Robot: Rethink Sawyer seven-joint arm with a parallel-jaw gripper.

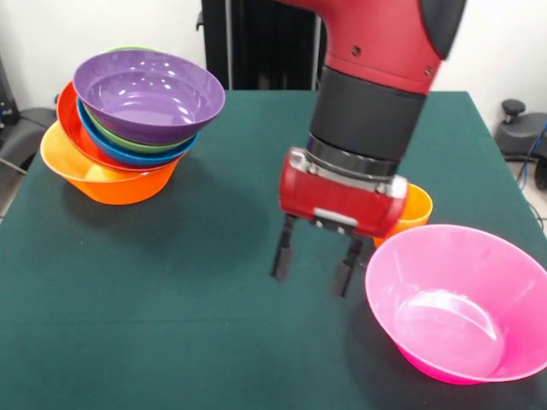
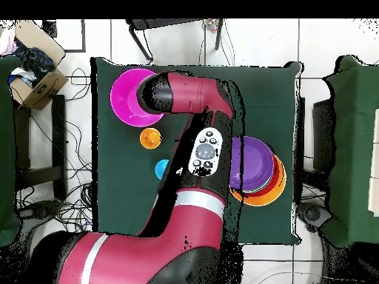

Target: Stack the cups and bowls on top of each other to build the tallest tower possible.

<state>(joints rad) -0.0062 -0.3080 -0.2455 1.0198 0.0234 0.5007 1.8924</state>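
gripper [image 1: 312, 263] open, empty, above bare cloth mid-table | tower [image 1: 128, 128] near one table corner, purple bowl [image 1: 147, 94] topmost, tilted | pink bowl [image 1: 461, 303] at opposite edge, just beside gripper | orange cup [image 1: 408, 209] behind it | blue cup [image 2: 162, 168] apart

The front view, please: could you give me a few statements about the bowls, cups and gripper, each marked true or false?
1. The purple bowl sits on top of the tower. True.
2. The pink bowl is part of the tower. False: it stands alone on the table, apart from the pile.
3. The gripper holds a cup. False: its fingers are open and empty above the cloth.
4. The tower's base is an orange bowl. True.
5. An orange cup shows behind the gripper. True.
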